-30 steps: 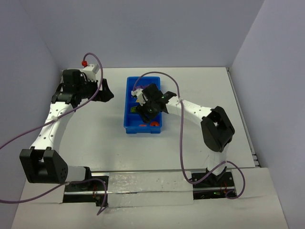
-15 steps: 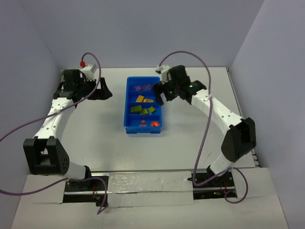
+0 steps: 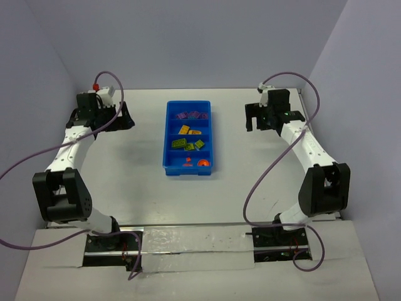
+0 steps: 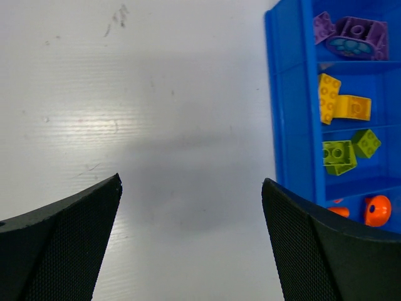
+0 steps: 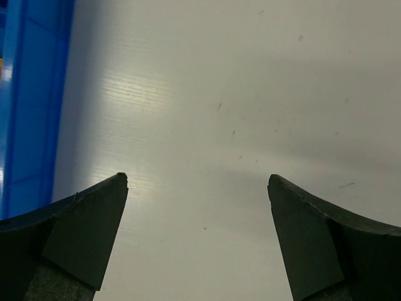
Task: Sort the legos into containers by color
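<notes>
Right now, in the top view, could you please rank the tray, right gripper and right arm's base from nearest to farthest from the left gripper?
1. Tray, in the middle, just right of the left gripper.
2. Right gripper, beyond the tray, on the right side.
3. Right arm's base, near edge, right side.

Bright blue rectangular plastic tray [image 4: 285, 94] holds purple plastic legos [image 4: 360, 37], yellow legos [image 4: 329, 97], lime green legos [image 4: 338, 153] and orange legos [image 4: 378, 210]; plain white worktop [image 4: 156, 125].

Ahead of the left pincer [image 4: 191, 182] the worktop [image 4: 156, 94] lies open; the blue tray [image 4: 287, 113] walls off its right side. The right pincer [image 5: 197, 177] faces open worktop, with the tray off to its left.
</notes>
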Action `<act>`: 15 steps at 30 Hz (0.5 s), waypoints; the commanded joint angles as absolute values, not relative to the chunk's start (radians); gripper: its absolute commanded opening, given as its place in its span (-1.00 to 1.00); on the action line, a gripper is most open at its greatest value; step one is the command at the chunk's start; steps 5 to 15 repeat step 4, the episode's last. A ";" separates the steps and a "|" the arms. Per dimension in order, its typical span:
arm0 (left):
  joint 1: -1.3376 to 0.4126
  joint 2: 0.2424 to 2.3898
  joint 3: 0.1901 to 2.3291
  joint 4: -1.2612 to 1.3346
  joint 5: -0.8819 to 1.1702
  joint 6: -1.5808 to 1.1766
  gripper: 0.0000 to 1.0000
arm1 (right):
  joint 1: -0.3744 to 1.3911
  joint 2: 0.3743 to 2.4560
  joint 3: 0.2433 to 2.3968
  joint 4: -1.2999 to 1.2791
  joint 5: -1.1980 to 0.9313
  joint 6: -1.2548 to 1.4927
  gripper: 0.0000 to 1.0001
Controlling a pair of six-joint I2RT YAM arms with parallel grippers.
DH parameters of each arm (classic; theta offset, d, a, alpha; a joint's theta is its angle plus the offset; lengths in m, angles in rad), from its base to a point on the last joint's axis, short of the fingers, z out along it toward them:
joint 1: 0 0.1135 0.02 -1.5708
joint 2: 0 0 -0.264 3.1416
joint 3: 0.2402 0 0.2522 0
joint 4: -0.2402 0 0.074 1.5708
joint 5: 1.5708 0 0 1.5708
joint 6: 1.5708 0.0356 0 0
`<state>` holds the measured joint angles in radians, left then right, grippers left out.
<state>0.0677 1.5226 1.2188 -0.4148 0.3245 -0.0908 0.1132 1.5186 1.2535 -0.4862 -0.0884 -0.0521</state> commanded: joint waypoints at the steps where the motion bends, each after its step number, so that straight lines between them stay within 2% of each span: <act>1: 0.097 1.520 1.201 -0.355 0.298 -0.075 0.99 | 0.105 1.468 1.225 -0.413 -0.078 -0.029 1.00; 15: 0.107 1.526 1.200 -0.354 0.297 -0.074 0.99 | 0.105 1.471 1.228 -0.414 -0.083 -0.030 0.99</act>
